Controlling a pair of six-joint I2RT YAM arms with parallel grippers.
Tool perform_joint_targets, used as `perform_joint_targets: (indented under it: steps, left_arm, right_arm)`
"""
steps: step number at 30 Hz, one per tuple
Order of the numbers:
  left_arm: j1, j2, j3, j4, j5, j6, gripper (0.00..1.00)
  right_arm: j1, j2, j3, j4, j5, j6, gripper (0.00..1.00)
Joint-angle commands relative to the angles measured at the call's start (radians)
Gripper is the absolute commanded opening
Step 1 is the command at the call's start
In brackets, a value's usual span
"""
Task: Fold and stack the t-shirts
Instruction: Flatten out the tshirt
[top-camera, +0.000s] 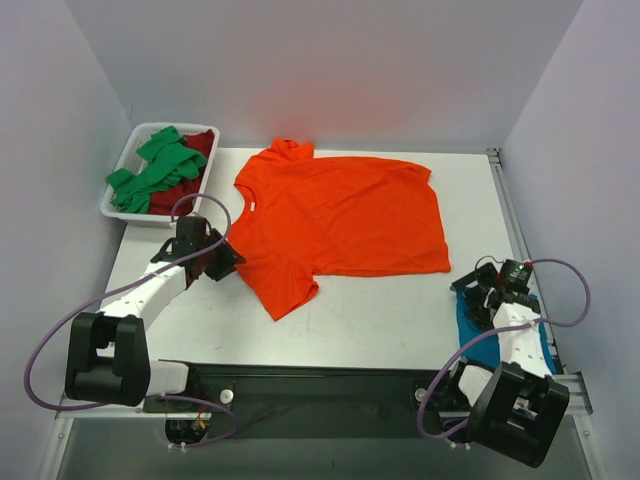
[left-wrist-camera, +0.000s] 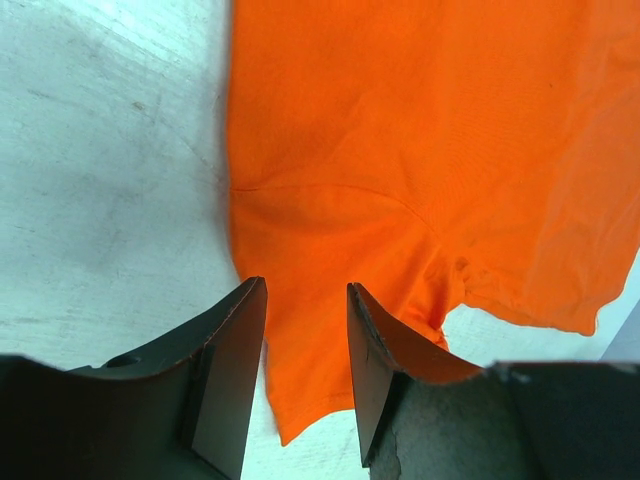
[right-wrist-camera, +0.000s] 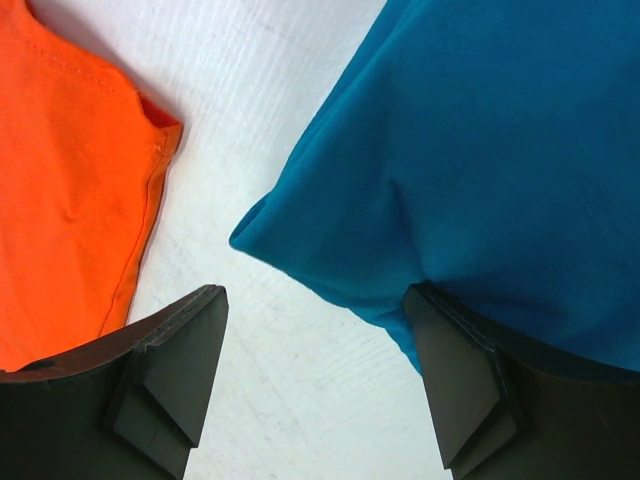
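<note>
While the orange t-shirt (top-camera: 340, 215) lies flat, the left gripper (left-wrist-camera: 305, 295) hangs jaws apart over its sleeve and the right gripper (right-wrist-camera: 315, 300) gapes beside the teal t-shirt (right-wrist-camera: 480, 150), both empty.

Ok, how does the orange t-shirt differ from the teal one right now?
The orange t-shirt lies spread flat in the middle of the table, collar and sleeves showing; the teal t-shirt is a compact bundle at the near right edge. The orange t-shirt covers far more surface than the teal t-shirt. Both are plain, single-colour cloth resting on the table.
</note>
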Motion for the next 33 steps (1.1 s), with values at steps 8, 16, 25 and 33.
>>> perform_joint_targets:
  steps: [8, 16, 25, 33]
  left_arm:
    - [-0.005, 0.043, 0.037, 0.015, -0.134, -0.032, 0.48]
    - [-0.033, 0.178, 0.090, 0.041, -0.169, -0.051, 0.49]
    - [-0.031, 0.249, 0.104, 0.093, -0.189, -0.048, 0.46]
    - [-0.030, 0.274, 0.116, 0.092, -0.198, -0.037, 0.26]
  right_arm:
    - [0.217, 0.028, 0.215, -0.123, 0.061, 0.009, 0.74]
    - [0.245, 0.244, 0.340, -0.086, 0.081, -0.009, 0.67]
    - [0.237, 0.474, 0.413, -0.036, 0.072, -0.026, 0.50]
    - [0.237, 0.554, 0.417, 0.006, 0.078, -0.006, 0.45]
